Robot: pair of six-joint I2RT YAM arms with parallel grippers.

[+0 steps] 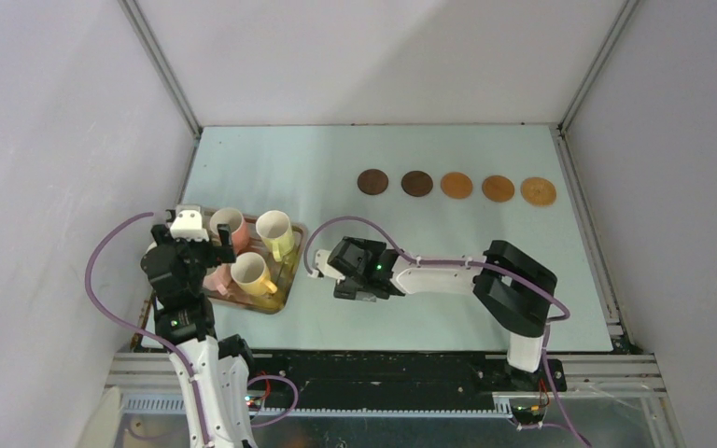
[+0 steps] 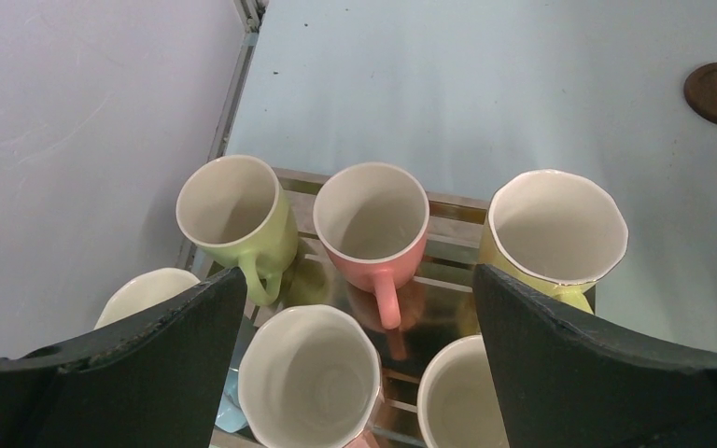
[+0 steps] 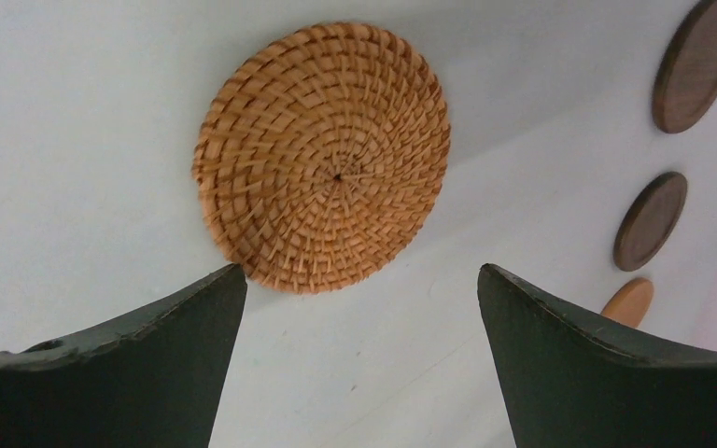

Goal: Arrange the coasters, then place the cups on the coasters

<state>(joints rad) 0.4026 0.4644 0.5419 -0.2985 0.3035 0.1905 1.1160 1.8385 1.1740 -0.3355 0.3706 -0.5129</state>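
Checking the coasters first, I see five small flat round discs in a straight row on the far side of the pale worktop point(image 1: 271, 159). From left to right they are a dark brown coaster point(image 1: 372, 182), a second dark brown coaster point(image 1: 417, 184), a smooth orange-brown coaster point(image 1: 456, 185), a second orange-brown coaster point(image 1: 498, 189) and a third orange-brown coaster point(image 1: 538, 191). They sit near one another without touching.

The sixth, a woven tan rattan coaster point(image 3: 322, 154), lies flat on the worktop well apart from that row. It is just ahead of the right jaws, which are spread wide and hold nothing. In the top view the right arm point(image 1: 448, 275) hides it.

All six cups stand upright on the rectangular shiny metal tray point(image 1: 285, 297) at the worktop's left side. In the far row are the pale yellow-green mug point(image 2: 233, 210), the salmon pink mug point(image 2: 373, 224) and the yellow mug point(image 2: 555, 229). Nearer me are a white-lined mug point(image 2: 308, 373), another white-lined mug point(image 2: 453, 397) and a mug rim point(image 2: 145, 285) half hidden by a finger; I cannot tell their colours.

The left jaws hang above the tray, wide open and empty.
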